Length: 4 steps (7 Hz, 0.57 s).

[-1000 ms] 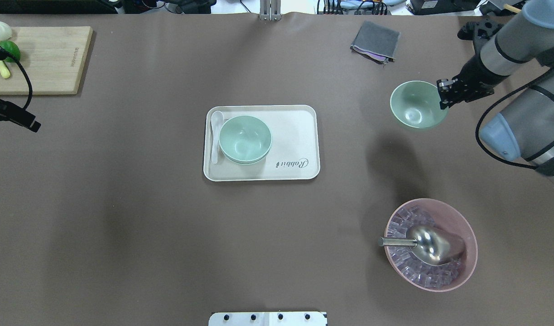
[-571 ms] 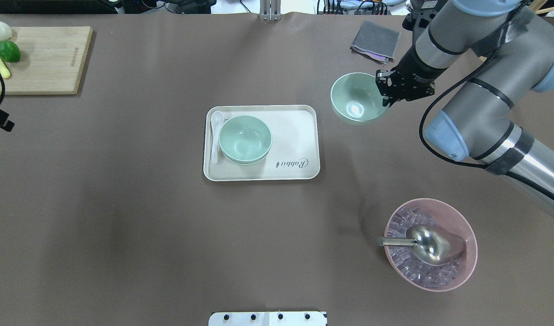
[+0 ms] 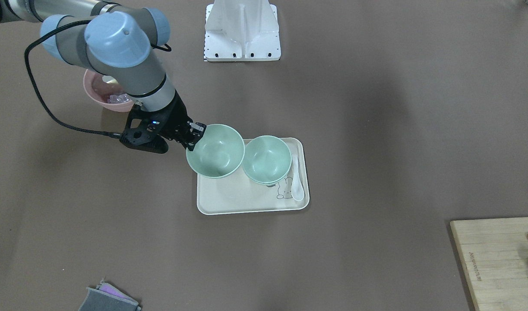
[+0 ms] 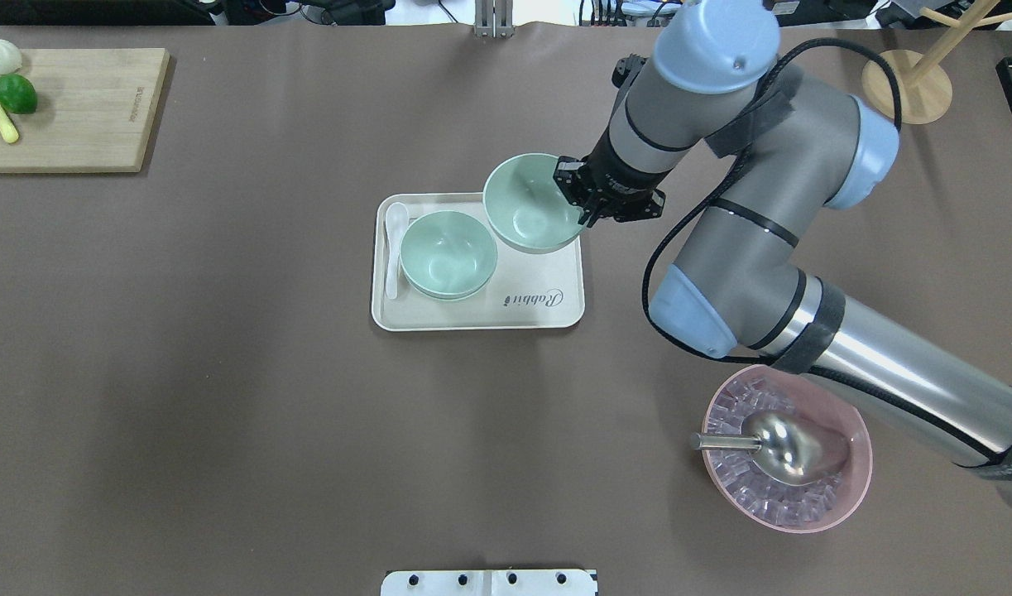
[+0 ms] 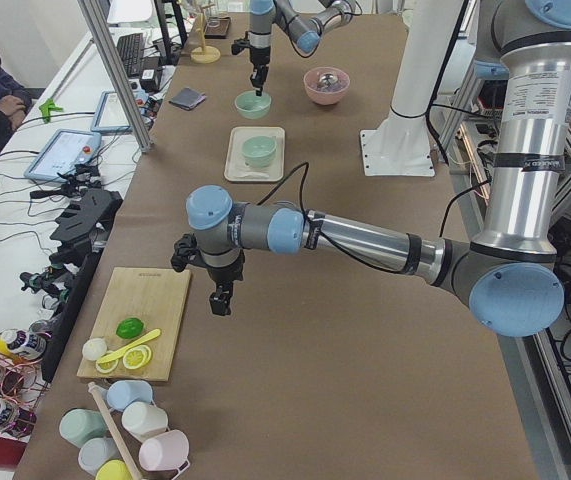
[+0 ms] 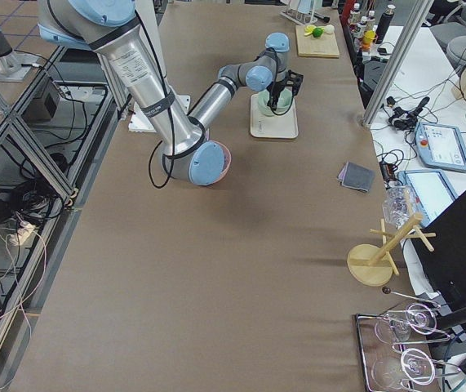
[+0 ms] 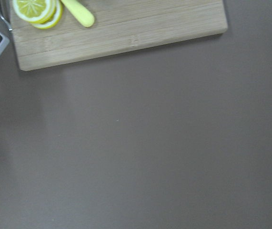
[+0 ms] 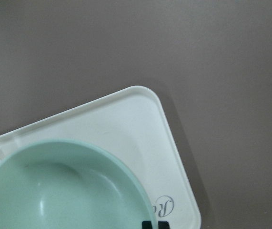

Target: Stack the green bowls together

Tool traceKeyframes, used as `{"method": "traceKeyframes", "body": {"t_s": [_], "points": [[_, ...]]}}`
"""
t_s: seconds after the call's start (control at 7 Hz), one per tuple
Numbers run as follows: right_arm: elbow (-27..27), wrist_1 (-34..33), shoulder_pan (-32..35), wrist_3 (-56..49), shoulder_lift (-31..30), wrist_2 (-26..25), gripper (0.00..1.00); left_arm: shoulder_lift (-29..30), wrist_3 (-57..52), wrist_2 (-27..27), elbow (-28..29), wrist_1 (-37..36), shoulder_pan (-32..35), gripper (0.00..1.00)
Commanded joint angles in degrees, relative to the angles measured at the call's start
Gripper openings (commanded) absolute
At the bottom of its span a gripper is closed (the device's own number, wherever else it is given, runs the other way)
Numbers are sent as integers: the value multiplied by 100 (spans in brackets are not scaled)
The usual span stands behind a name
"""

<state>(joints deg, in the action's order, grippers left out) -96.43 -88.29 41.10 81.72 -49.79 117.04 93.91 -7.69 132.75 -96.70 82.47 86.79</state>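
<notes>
gripping round matte mint bowl (image 4: 526, 207) – right gripper (image 4: 580, 205) | above white tray (image 4: 539, 273)

Two nested bowls (image 4: 448, 252) sit on the tray (image 4: 472, 315), a spoon (image 4: 392, 257) just left; a third bowl (image 4: 522, 203) hangs over its far-right corner.

A long table (image 4: 224, 414) under a matte brown cover fills the room's middle, its surface lit evenly from above – only soft, blurred shadows fall on it. Aluminium frame posts (image 6: 396, 57) rise at its edge beside a white side bench (image 6: 408, 77) strewn with cables. The floor (image 6: 45, 327) is pale tile.
</notes>
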Motion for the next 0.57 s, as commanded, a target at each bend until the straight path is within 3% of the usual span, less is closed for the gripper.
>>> {"method": "traceKeyframes", "body": {"t_s": [0.0, 0.14, 0.43], "points": [[699, 31, -383, 545, 685, -375, 0, 5, -356, -21, 116, -64, 198, 98], [1157, 66, -410, 538, 968, -375, 0, 14, -364, -30, 116, -64, 198, 98], [1197, 75, -655, 512, 962, -715, 0, 14, -356, -30, 99, -64, 198, 98]]}}
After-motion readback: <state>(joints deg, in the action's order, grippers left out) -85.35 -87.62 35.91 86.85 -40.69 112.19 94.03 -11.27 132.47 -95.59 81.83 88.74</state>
